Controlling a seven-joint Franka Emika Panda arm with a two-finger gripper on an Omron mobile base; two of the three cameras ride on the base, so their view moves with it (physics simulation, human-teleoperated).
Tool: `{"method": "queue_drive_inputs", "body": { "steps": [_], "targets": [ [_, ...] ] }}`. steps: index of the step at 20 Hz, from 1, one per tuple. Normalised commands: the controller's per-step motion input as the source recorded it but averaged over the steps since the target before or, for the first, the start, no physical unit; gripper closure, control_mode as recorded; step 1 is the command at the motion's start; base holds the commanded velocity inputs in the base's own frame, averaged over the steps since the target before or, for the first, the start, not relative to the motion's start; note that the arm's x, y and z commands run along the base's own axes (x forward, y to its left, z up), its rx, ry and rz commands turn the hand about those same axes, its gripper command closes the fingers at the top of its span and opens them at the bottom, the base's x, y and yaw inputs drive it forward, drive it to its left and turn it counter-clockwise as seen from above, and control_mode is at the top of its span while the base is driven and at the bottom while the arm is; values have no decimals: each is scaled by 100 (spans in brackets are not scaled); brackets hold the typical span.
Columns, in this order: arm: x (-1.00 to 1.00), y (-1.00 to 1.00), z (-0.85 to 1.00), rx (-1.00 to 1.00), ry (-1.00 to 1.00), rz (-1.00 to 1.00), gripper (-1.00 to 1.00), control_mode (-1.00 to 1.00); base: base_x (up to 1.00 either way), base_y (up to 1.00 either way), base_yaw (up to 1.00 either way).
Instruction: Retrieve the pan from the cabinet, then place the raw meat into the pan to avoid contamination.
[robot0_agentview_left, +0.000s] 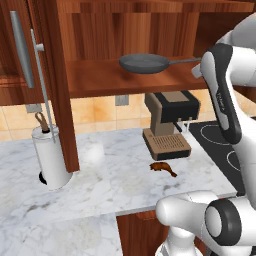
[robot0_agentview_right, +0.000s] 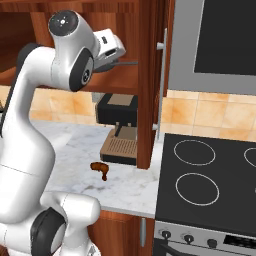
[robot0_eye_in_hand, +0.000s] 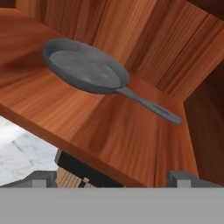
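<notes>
We see the pan (robot0_eye_in_hand: 85, 72) on the cabinet (robot0_agentview_left: 115, 75) shelf, its handle pointing right toward our gripper (robot0_eye_in_hand: 113, 177), whose fingers stand wide open and empty.

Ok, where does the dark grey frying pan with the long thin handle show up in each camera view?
Left base view: dark grey frying pan top centre, on the wooden cabinet shelf.
Right base view: its thin handle pokes out beside the arm; the bowl is hidden.
Hand view: upper left, handle running right.
Shared landmark: coffee machine below the shelf.
</notes>
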Motion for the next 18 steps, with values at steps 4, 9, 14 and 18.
{"method": "queue_drive_inputs", "body": {
  "steps": [4, 9, 14, 18],
  "targets": [
    [43, 0, 0, 0, 0, 1, -100, -100, 0, 0, 0],
    [34, 0, -6, 0, 0, 0, -100, -100, 0, 0, 0],
    [34, -2, -3, 0, 0, 0, -100, -100, 0, 0, 0],
    [35, -4, -2, 0, 0, 0, -100, -100, 0, 0, 0]
  ]
}}
